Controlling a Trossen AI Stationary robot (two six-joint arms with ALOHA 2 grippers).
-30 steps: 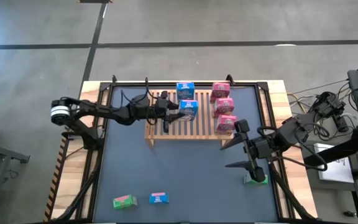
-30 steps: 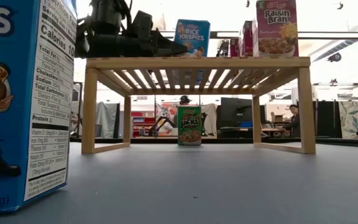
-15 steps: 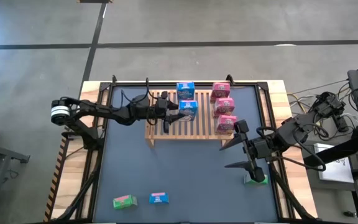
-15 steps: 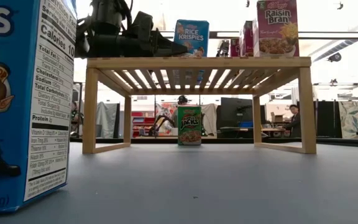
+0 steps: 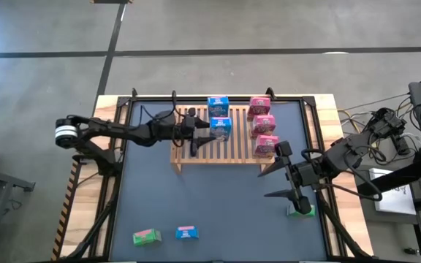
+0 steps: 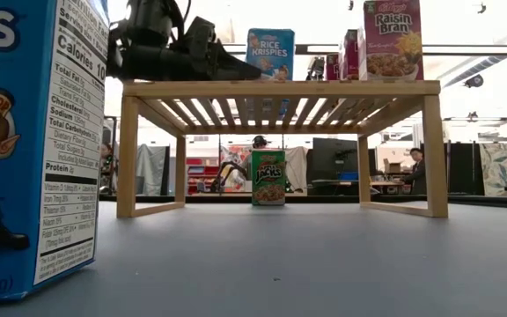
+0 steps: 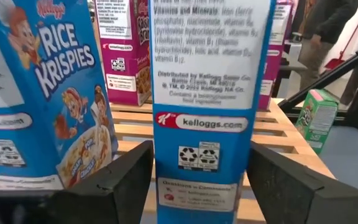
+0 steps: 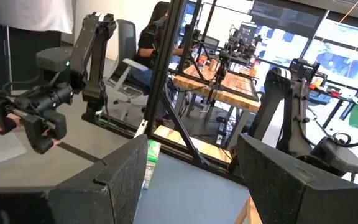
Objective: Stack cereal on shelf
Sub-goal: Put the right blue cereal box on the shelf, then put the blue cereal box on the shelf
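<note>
Reaching in from the 9 o'clock edge of the table (image 5: 218, 204), the left arm lies low and nearly straight across the wooden shelf (image 5: 232, 150), forearm level with the slats. Left tool (image 5: 205, 130) sits at the near blue box (image 5: 221, 128); in the left wrist view the fingers (image 7: 120, 186) stand either side of that box with slim gaps showing, so the grip looks released, not clenched. Box upright on the slats. Second blue box (image 5: 218, 107) stands just beyond it toward 12 o'clock, also upright.

Three pink boxes (image 5: 263, 125) in a row along the shelf's 3 o'clock end, running 12 to 6, all on the slat top.

Right arm enters from 3 o'clock, elbow bent, wrist held level over the table near 4 o'clock. Right tool (image 5: 287, 183) hangs spread wide, nothing between the fingers. A green box (image 5: 300, 210) stands on the table just beside its lower finger, toward 5 o'clock; contact cannot be judged.

On the table near 7 o'clock: a green box lying flat (image 5: 146, 236) and a blue box (image 5: 187, 233) beside it, slightly apart.

Low view: another green box (image 6: 268, 178) stands upright on the table beneath the shelf, between the legs. Large blue box fills the 9 o'clock edge of that view.
</note>
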